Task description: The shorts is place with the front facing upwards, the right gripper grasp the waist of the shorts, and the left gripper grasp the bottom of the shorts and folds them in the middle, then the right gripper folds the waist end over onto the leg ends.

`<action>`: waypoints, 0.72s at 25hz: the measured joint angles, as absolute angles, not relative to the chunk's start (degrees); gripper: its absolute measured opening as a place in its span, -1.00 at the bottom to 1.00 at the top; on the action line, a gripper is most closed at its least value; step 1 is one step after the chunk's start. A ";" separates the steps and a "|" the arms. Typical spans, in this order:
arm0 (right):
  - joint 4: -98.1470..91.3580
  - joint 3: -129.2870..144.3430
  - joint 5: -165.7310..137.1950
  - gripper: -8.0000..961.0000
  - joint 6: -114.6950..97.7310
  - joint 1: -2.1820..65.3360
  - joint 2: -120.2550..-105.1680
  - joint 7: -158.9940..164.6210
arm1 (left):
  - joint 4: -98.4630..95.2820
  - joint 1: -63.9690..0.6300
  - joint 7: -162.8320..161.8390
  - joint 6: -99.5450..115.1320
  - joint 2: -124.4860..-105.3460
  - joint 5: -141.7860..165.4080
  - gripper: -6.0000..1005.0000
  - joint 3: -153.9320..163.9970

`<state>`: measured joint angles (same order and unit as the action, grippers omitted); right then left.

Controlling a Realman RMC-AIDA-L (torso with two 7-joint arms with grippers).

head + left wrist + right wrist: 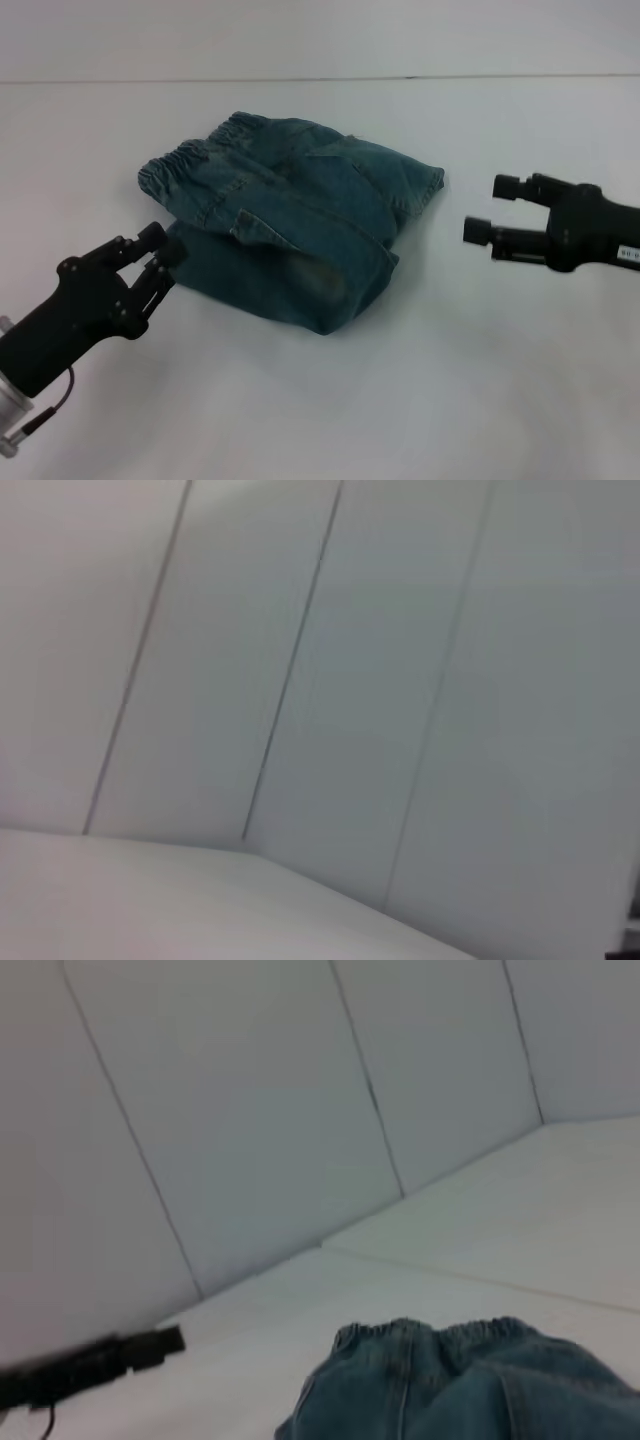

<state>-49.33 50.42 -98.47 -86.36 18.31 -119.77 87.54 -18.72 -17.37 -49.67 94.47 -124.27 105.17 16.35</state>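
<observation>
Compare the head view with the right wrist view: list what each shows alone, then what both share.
Head view only: the right gripper, open, apart from the shorts; the folded legs; the left gripper's fingers at the shorts' near-left edge. Right wrist view only: the panelled wall behind the table. Both: the shorts, their gathered waist, the white table and the left gripper, seen farther off from the wrist.

1 pr shorts (300,230), 2 robot hands: left hand (160,262) & right hand (483,210).
</observation>
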 joint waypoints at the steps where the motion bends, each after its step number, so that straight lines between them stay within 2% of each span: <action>1: -49.22 50.74 -98.68 0.97 -86.86 17.91 -119.94 86.26 | -19.59 -17.40 -50.33 94.85 -124.28 105.23 -0.56 16.59; 9: -49.73 52.08 -98.84 0.97 -87.94 17.62 -119.87 85.65 | -30.40 -17.42 -61.18 94.38 -124.48 108.38 -0.05 24.42; 18: -50.66 52.62 -101.67 0.97 -87.68 17.97 -119.85 86.11 | -32.83 -17.20 -62.76 93.69 -124.38 110.70 0.57 25.57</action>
